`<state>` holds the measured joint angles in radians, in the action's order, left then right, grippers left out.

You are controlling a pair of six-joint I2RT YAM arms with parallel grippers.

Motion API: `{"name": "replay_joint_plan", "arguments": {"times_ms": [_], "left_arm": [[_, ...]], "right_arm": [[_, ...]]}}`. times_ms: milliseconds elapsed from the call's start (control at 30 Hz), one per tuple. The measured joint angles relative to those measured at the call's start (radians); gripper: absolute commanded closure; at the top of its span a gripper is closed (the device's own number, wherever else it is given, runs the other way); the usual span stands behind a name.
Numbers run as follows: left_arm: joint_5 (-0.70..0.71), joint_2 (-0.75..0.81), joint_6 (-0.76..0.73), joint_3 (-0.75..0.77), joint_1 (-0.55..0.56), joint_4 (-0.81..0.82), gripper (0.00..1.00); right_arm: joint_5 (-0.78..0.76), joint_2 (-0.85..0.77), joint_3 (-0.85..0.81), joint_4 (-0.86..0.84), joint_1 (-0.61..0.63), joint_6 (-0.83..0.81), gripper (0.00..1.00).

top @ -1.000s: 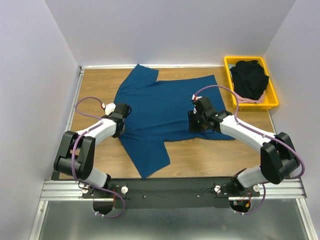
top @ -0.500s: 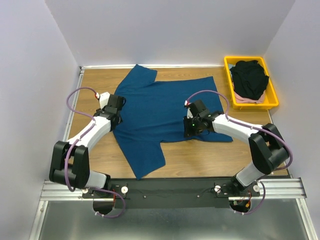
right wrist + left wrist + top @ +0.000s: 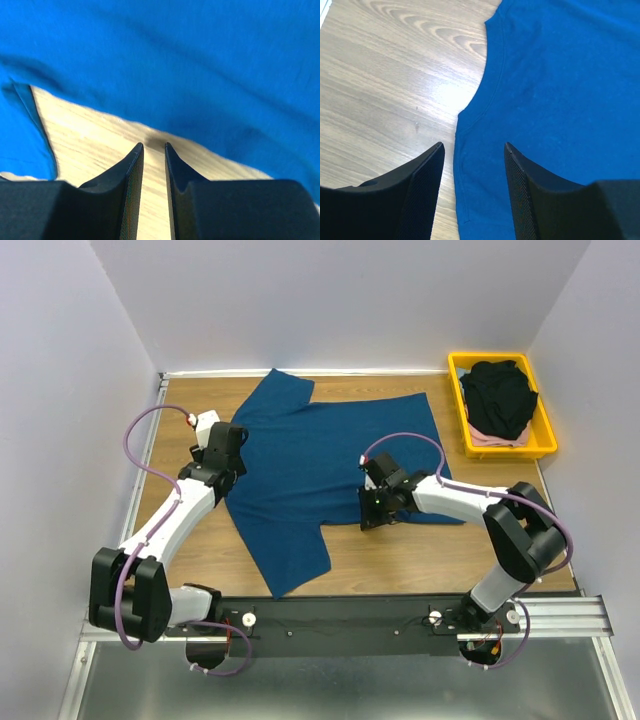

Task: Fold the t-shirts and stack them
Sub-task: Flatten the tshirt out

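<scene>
1. If the left gripper [image 3: 473, 150] closes where it hangs, jaws spread and holding nothing, the pinch could fail. Its fingers straddle the curved neckline of the blue t-shirt [image 3: 330, 455], one over the bare table [image 3: 420, 550] and one over cloth. A low bite might scrape the wood. A shallow one might catch only the collar band, which would probably slip free on the lift.
2. That shirt lies spread across the middle of the table, neck to the left and hem to the right. One sleeve points to the far edge and the other to the near edge. Lifting one side alone would likely drag the whole garment and skew the fold.
3. The right gripper [image 3: 152, 147] sits at the near side edge of the shirt's body, just right of the near sleeve, jaws drawn nearly together. Wood shows through the narrow slit, and I cannot tell whether any cloth is caught. An empty or thin grip would mean rising with nothing, or dropping the edge partway over.
4. The cloth looks smooth and deep blue, flat apart from soft ripples near that gripper. No print shows on the upward face.
5. At the far right, the black t-shirt [image 3: 500, 395] is bunched in the yellow tray [image 3: 545, 440] on top of the pale pink t-shirt [image 3: 487, 440]. Both are unfolded.
</scene>
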<state>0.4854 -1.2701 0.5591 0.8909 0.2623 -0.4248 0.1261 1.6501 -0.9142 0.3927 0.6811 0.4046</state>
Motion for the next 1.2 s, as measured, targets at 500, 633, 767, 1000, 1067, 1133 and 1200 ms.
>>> {"name": "replay_joint_plan", "arguments": {"times_ms": [500, 633, 767, 1000, 1067, 1133, 1200], "left_arm": [[-0.061, 0.032, -0.025, -0.077, 0.001, 0.047, 0.41], [-0.076, 0.05, -0.025, -0.087, 0.002, 0.063, 0.41], [-0.081, 0.068, -0.026, -0.1, 0.002, 0.064, 0.4], [-0.093, 0.075, -0.029, -0.104, 0.002, 0.065, 0.4], [-0.097, 0.075, -0.032, -0.104, 0.002, 0.065, 0.4], [-0.099, 0.075, -0.034, -0.104, 0.002, 0.065, 0.4], [-0.105, 0.075, -0.036, -0.104, 0.002, 0.064, 0.4]], "right_arm": [[-0.008, -0.026, -0.139, 0.079, 0.007, 0.033, 0.7], [-0.017, 0.043, -0.177, 0.07, 0.007, 0.04, 0.7], [-0.022, 0.105, -0.173, 0.071, 0.012, 0.046, 0.7], [-0.023, 0.104, -0.127, 0.049, 0.021, 0.067, 0.7], [-0.021, 0.091, -0.108, 0.035, 0.024, 0.075, 0.7], [-0.015, 0.079, -0.092, 0.025, 0.028, 0.079, 0.7], [-0.008, 0.072, -0.08, 0.019, 0.032, 0.086, 0.7]]}}
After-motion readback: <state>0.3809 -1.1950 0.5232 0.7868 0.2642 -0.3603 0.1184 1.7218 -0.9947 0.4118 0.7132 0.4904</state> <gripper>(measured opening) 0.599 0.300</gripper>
